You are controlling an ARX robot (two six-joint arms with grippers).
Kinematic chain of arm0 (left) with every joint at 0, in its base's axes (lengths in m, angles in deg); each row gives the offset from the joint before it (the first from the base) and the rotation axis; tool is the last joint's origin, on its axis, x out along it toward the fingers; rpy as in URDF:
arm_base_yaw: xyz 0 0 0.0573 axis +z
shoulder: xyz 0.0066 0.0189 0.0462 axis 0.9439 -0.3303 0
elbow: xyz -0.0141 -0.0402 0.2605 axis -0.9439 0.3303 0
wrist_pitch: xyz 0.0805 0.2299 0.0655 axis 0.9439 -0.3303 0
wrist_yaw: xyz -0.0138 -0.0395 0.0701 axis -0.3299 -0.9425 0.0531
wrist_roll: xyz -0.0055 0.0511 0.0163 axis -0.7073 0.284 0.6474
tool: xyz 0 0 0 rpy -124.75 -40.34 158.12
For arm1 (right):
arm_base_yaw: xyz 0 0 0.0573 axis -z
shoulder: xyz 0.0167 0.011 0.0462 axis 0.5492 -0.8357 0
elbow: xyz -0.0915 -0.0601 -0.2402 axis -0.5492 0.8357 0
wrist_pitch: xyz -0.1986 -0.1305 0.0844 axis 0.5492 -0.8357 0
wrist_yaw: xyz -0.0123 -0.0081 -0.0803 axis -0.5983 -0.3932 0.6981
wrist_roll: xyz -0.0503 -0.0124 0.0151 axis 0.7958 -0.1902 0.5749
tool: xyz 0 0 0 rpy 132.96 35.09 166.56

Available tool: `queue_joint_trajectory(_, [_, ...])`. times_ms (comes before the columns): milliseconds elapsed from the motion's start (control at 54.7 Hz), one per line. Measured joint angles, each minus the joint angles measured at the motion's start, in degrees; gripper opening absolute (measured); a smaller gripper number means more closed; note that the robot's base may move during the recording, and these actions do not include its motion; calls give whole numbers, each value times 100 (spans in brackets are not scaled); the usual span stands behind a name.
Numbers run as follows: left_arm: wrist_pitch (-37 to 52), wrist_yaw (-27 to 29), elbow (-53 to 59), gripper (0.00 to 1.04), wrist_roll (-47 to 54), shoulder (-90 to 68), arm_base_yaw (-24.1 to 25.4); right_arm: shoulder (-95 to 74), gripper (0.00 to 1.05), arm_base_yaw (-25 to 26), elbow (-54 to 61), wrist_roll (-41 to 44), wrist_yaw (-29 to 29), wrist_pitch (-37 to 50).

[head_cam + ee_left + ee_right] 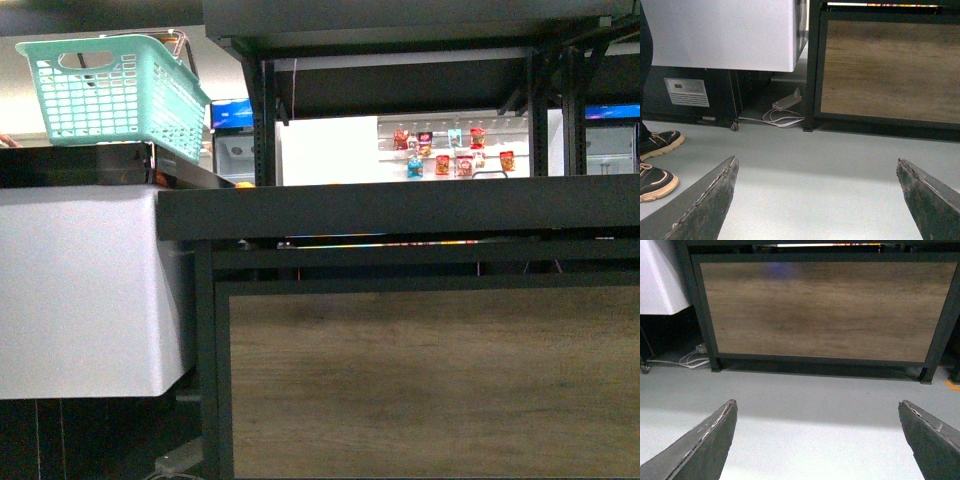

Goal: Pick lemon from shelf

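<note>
- Lemon: not confirmed. A small rounded yellow-orange patch (243,184) shows just above the left end of the front tray rim, too small to identify.
- The shelf (400,205) is a black matt metal rack with square upright posts and a wide, shallow tray with a raised rim. A wood-grain panel (430,380) is framed in black bars below the tray.
- A teal plastic basket (110,90) with lattice walls and cut-out handles sits tilted on top of a smooth white cabinet (80,290), left of the shelf.
- Left gripper (816,161): dark, wedge-shaped fingers with scuffed edges, spread wide and holding nothing, above a smooth pale floor (815,200).
- Right gripper (816,403): the same form, fingers spread wide and holding nothing, facing the wood panel.
- The left wrist view shows a white power strip (786,102) with coiled cable at the shelf's foot, and black shoes (655,165) with tan soles.
</note>
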Motion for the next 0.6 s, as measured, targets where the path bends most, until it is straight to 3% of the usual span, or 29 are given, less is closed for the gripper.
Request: queue_joint_trajectory(603, [0, 0, 0, 97, 0, 0, 0, 0, 97, 0, 2, 0, 0, 0])
